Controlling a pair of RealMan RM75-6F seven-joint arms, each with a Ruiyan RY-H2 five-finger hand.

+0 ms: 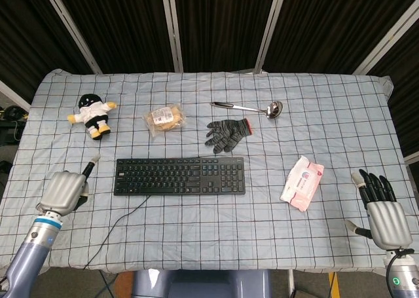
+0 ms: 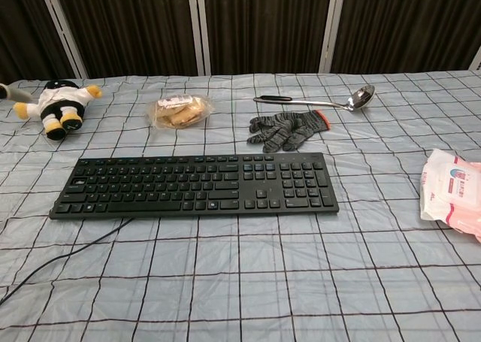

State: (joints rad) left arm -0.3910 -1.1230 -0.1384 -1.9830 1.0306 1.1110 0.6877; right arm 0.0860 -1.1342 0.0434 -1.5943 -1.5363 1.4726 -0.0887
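Note:
My left hand (image 1: pixel 63 190) hovers over the table's front left, just left of the black keyboard (image 1: pixel 180 175). Its fingers look curled under, one finger (image 1: pixel 90 164) points out toward the keyboard's left end, and it holds nothing. The chest view shows only a fingertip (image 2: pixel 7 92) of it at the left edge, near the plush doll (image 2: pixel 56 105). My right hand (image 1: pixel 381 211) stays at the table's front right corner with fingers straight and apart, empty, nearest the pink wipes pack (image 1: pixel 302 182).
On the checked cloth lie a plush doll (image 1: pixel 93 114), a bagged bread (image 1: pixel 164 119), a grey glove (image 1: pixel 227 133) and a steel ladle (image 1: pixel 249 107) in the far half. The keyboard's cable (image 1: pixel 118 223) runs off the front edge.

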